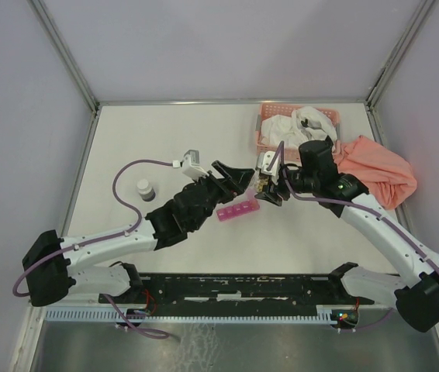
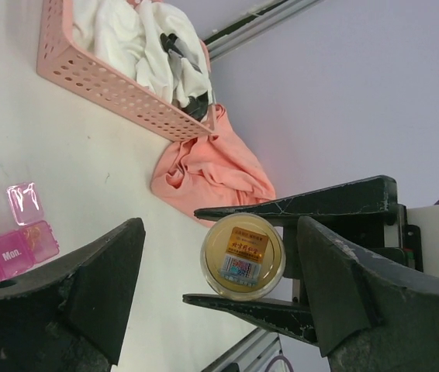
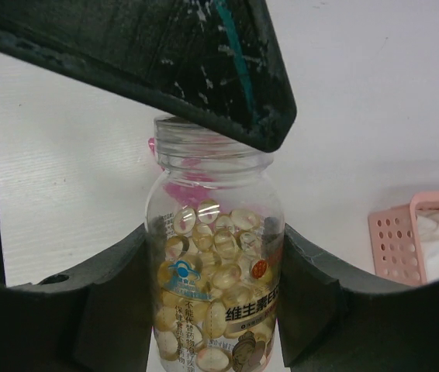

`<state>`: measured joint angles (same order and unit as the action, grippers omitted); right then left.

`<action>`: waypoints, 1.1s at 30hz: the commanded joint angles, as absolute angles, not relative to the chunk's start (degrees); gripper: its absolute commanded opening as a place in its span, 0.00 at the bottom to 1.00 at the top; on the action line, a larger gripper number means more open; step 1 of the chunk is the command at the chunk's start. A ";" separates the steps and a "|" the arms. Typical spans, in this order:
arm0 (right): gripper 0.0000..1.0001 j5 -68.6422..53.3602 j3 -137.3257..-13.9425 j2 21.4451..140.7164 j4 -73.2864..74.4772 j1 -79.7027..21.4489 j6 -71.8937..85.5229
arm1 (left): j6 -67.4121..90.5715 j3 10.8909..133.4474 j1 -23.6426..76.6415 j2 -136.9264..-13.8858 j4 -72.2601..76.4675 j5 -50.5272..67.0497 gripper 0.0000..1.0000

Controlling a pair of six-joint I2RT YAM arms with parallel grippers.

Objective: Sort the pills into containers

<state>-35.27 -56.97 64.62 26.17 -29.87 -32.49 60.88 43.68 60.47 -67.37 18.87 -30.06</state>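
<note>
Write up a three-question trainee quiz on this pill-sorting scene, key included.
1. True or false: the right gripper is closed on the clear plastic bottle of yellow capsules.
2. What lies in the salmon-orange lattice basket? A) white cloth B) loose pills C) a metal spoon
3. On the magenta-pink plastic pill-organizer strip, which day label sits right beside the compartment whose lid is flipped open?

Key: 1 true; 2 A; 3 Mon.
</note>
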 commanded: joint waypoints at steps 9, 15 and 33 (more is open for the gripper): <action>0.06 -34.40 -58.03 65.28 24.43 -30.43 -33.00 | 64.06 48.87 62.00 -69.57 18.41 -34.28 0.76; 0.06 -34.36 -58.18 65.52 24.48 -30.42 -32.80 | 64.25 49.82 62.30 -70.61 16.72 -33.69 0.69; 0.06 -37.59 -60.13 66.80 26.21 -30.45 -29.76 | 60.20 49.77 62.34 -71.30 16.43 -28.28 0.27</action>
<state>-34.54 -56.99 66.06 26.89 -30.22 -31.92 62.11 47.97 62.11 -71.29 14.55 -30.89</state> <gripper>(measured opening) 0.604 0.506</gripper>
